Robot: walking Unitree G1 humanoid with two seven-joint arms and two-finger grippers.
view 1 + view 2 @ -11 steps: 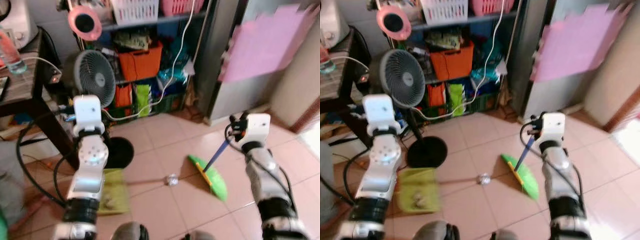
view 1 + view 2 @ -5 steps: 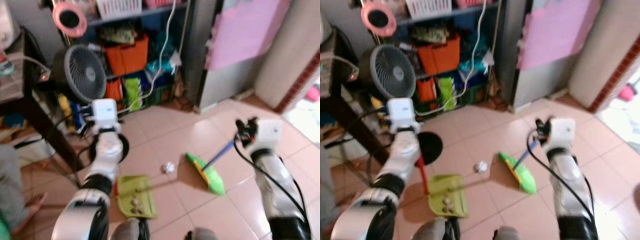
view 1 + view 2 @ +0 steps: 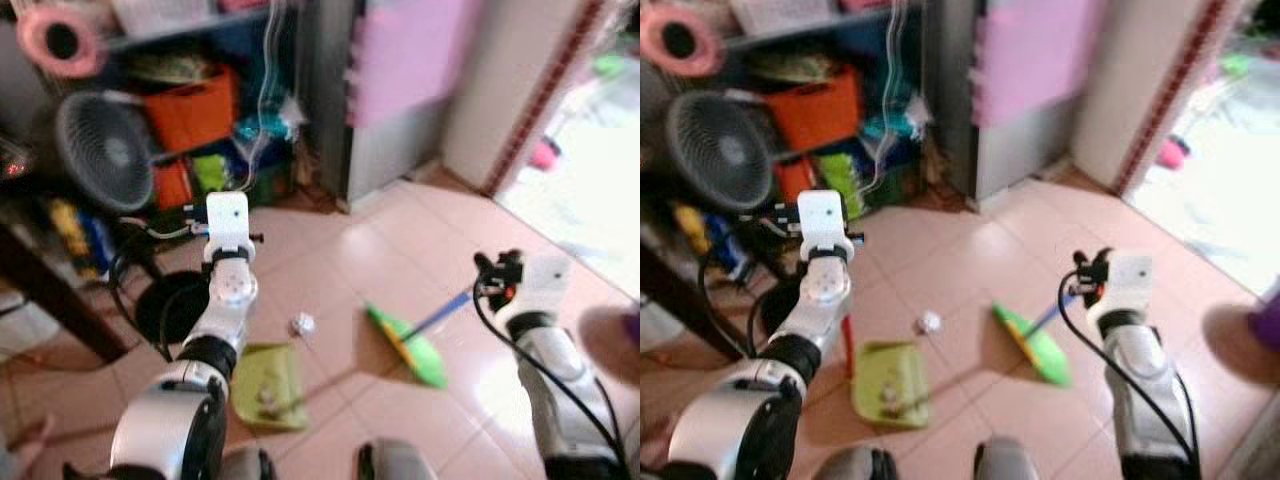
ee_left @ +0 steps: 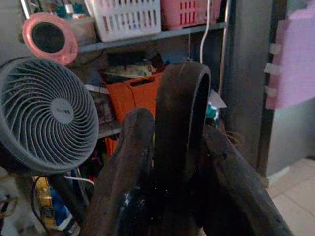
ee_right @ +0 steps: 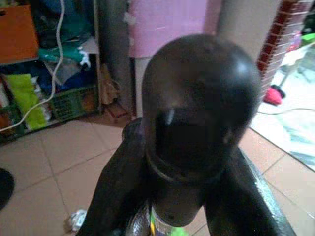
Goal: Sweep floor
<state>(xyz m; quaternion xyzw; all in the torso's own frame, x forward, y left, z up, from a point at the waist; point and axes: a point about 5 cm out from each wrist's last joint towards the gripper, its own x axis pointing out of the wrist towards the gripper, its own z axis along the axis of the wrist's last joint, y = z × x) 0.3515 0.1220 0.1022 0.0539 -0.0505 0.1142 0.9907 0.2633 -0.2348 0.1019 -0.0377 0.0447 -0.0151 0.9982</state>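
A green broom head (image 3: pixel 412 352) rests on the tiled floor, and its blue stick (image 3: pixel 446 307) slants up to my right gripper (image 3: pixel 497 277). That gripper (image 5: pixel 197 167) is shut on the stick just below its dark rounded cap (image 5: pixel 199 108). My left gripper (image 4: pixel 174 147) is shut on the dark looped top of the dustpan's handle. The red handle (image 3: pixel 847 345) runs down to a green dustpan (image 3: pixel 268 385) lying on the floor with a few bits in it. A crumpled white paper ball (image 3: pixel 301 323) lies on the tiles between dustpan and broom head.
At the left, a grey fan (image 3: pixel 105 150) on a black round base (image 3: pixel 168 305) stands before cluttered shelves with an orange bin (image 3: pixel 192 105). A grey cabinet carries pink paper (image 3: pixel 405 60). A bright doorway (image 3: pixel 585 190) opens on the right. A blurred brown-and-purple shape (image 3: pixel 615 340) sits at the right edge.
The camera has swung to the right, bringing the doorway into view. My left arm has brought the dustpan inward, closer to the paper ball. The broom stays in my right gripper.
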